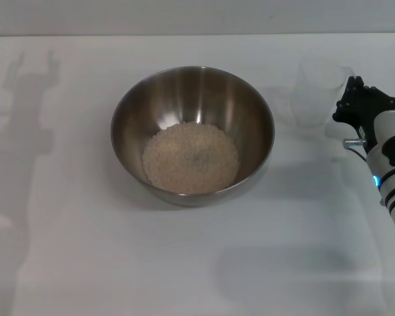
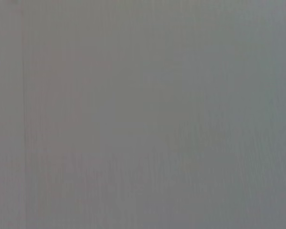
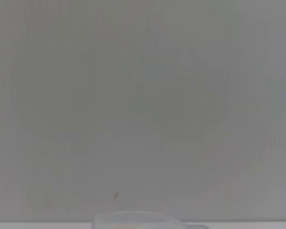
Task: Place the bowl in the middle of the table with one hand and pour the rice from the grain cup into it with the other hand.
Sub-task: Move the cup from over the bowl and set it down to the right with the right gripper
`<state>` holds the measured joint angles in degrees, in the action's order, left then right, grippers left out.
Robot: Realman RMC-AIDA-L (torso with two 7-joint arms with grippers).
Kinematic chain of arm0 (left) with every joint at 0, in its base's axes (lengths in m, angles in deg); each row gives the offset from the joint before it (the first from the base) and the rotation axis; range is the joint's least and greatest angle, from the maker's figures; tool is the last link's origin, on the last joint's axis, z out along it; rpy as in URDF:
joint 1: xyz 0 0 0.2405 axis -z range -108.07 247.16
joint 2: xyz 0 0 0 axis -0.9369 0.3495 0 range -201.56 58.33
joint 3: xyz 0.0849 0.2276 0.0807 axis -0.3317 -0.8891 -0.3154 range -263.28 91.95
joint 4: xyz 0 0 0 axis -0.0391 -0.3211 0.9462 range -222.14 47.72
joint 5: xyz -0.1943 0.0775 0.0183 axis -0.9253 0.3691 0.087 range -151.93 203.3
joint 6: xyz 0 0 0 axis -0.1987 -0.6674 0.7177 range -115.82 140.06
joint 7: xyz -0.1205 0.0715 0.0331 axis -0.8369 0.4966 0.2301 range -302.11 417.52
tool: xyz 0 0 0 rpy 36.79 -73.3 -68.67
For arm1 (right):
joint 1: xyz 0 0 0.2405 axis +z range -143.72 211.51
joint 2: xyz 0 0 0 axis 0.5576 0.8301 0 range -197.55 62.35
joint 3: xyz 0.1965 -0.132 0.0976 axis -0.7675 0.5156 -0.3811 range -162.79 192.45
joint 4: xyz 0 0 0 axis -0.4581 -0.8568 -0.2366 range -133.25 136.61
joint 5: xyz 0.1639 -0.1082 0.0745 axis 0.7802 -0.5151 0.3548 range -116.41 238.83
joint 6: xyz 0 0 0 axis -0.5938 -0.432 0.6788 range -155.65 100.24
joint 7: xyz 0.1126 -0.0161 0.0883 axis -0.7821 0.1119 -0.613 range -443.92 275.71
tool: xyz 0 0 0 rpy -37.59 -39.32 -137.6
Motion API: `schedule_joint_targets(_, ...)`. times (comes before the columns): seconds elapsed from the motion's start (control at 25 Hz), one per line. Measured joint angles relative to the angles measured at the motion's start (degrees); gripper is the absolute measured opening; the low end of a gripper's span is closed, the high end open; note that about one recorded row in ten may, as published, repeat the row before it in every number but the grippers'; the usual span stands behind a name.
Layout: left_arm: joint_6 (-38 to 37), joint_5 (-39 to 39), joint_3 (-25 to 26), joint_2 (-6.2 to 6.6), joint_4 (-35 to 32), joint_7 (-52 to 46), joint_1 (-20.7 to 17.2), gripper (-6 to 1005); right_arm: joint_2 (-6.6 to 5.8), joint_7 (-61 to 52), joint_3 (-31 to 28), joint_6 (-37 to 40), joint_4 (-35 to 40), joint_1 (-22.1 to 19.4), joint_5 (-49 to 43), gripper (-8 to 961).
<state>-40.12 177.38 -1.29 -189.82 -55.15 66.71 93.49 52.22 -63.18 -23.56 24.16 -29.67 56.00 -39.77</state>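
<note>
Right gripper (image 1: 354, 99), a black pincer on a white arm with a small blue light, sits near the right edge of the table (image 1: 85, 263), just beside the grain cup (image 1: 319, 92). From the head view its fingers point toward the cup, and they look closed, but whether they touch the cup, or hold it, cannot be told.

Standing upright near the far right corner of the table, the grain cup is a small clear plastic vessel, so transparent that it nearly blends into the white surface. It looks empty, though its clear walls make that hard to confirm. In the right wrist view only a pale curved rim (image 3: 136, 220) shows at the frame's lower border, probably the cup's.

In the middle of the table rests the bowl (image 1: 250, 118), large, round and made of brushed stainless steel with a shiny, reflective inner wall. It is much wider than the cup and stands apart from it. Inside, the rice (image 1: 191, 158) forms a pale beige, grainy mound covering the bottom.

Smooth, flat, plain white tabletop fills the view. A soft arm-shaped shadow falls near its left edge. The left wrist view shows only a blank grey surface.
</note>
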Motion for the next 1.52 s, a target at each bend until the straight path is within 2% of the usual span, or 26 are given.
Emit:
schedule_joint_targets(0.36, -0.3, 0.1, 0.0, 0.0, 1.4, 0.0, -0.5, 570, -0.11, 0.0, 0.5, -0.3, 0.0, -0.4, 0.0, 5)
schedule_joint_targets(0.48, -0.3, 0.7, 0.1, 0.0, 1.5, 0.0, -0.5, 570, -0.11, 0.0, 0.6, -0.3, 0.0, -0.6, -0.1, 83)
schedule_joint_targets(0.88, -0.5, 1.5, 0.4, 0.0, 2.1, 0.0, -0.6, 571, -0.12, 0.0, 2.7, -0.4, -0.7, -1.5, -0.1, 118)
schedule_joint_targets(1.32, -0.5, 1.6, 0.0, -0.06, 2.2, 0.0, -0.6, 571, -0.12, 0.0, 4.0, 2.4, -2.8, -4.9, -0.2, 189)
schedule_joint_targets(1.52, -0.3, 1.6, 0.0, -0.13, 2.1, 0.0, -0.9, 570, -0.19, 0.0, 5.6, 4.5, -3.5, -6.1, -0.4, 189)
